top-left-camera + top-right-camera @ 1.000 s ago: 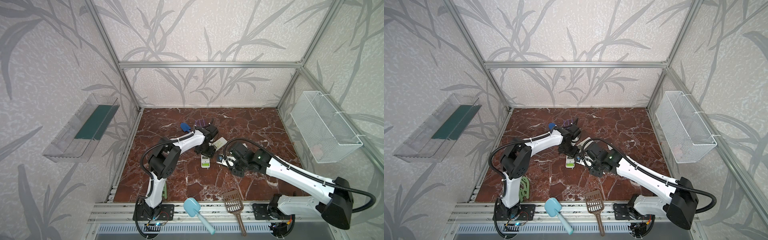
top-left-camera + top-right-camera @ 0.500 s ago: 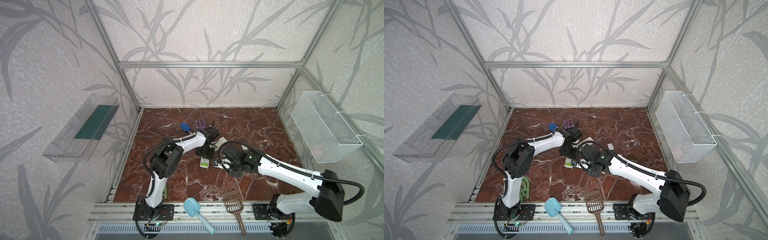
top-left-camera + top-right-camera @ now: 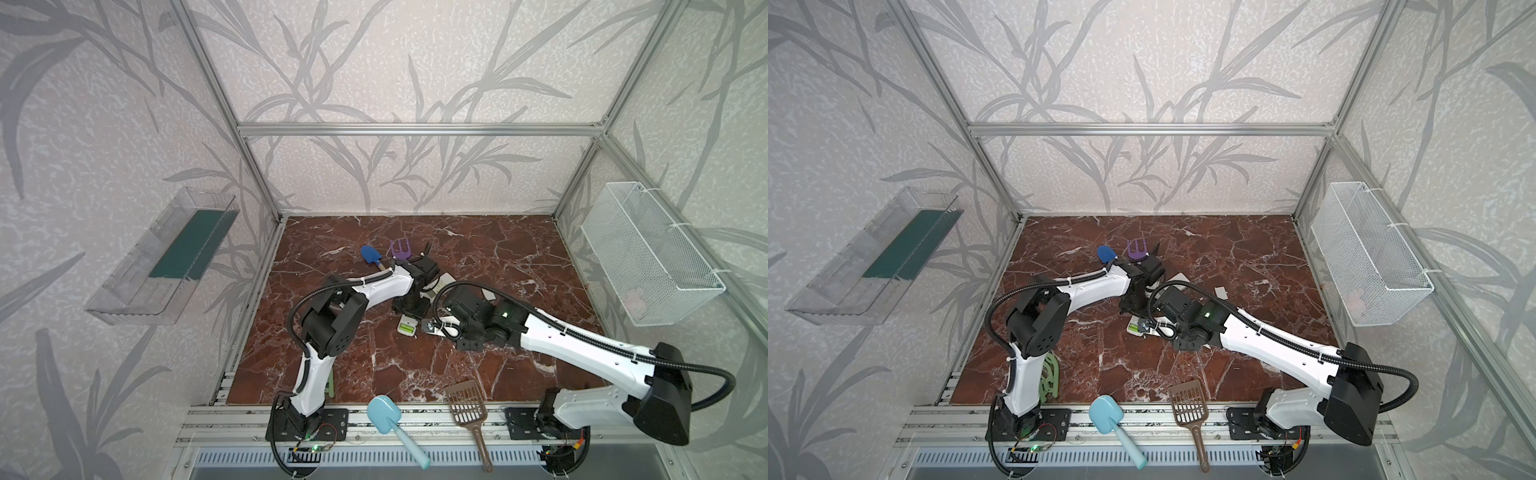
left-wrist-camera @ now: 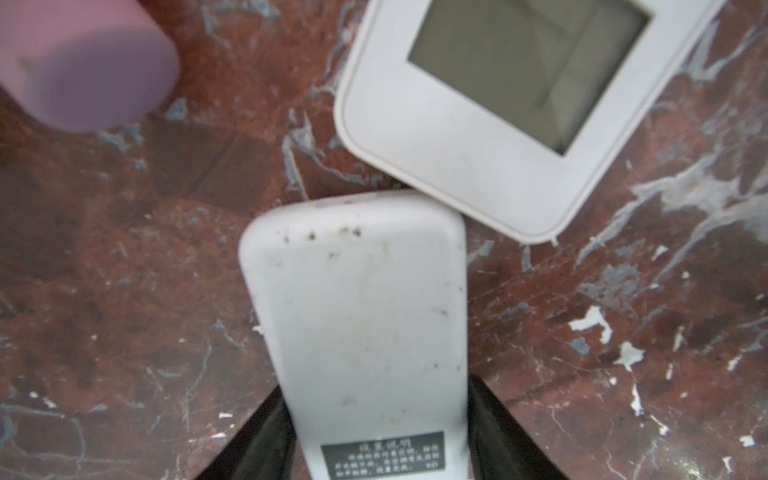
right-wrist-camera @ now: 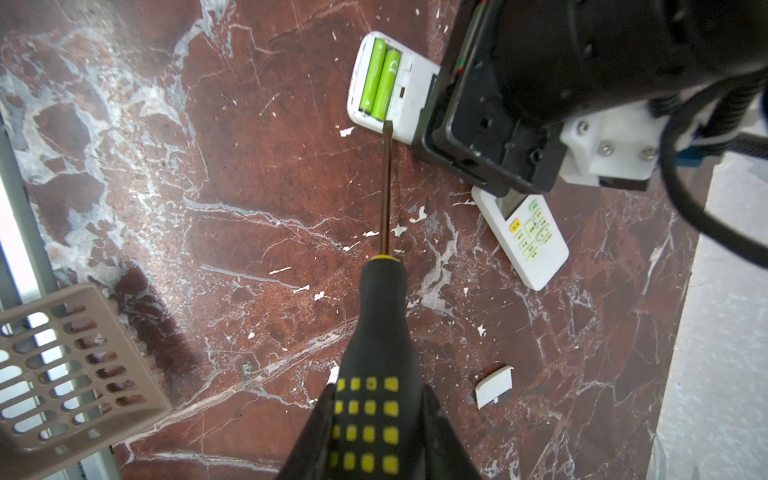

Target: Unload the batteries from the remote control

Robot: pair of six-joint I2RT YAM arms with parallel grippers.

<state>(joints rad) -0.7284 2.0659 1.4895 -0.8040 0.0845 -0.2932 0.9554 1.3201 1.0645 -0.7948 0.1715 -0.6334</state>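
On the red marble counter (image 3: 498,257), the left end effector (image 4: 376,386) is partly open around the white remote control (image 4: 361,291), which lies face down with its battery bay uncovered. The right end effector (image 5: 378,390) is closed on a yellow-black screwdriver (image 5: 384,324), whose tip sits at the rim of the remote's bay. A second remote (image 5: 528,245), with a screen and buttons, touches the far end of the remote control. A small white cover (image 5: 493,386) lies well apart from it. Two lime-green batteries (image 5: 380,79) lie side by side inside the remote control's bay.
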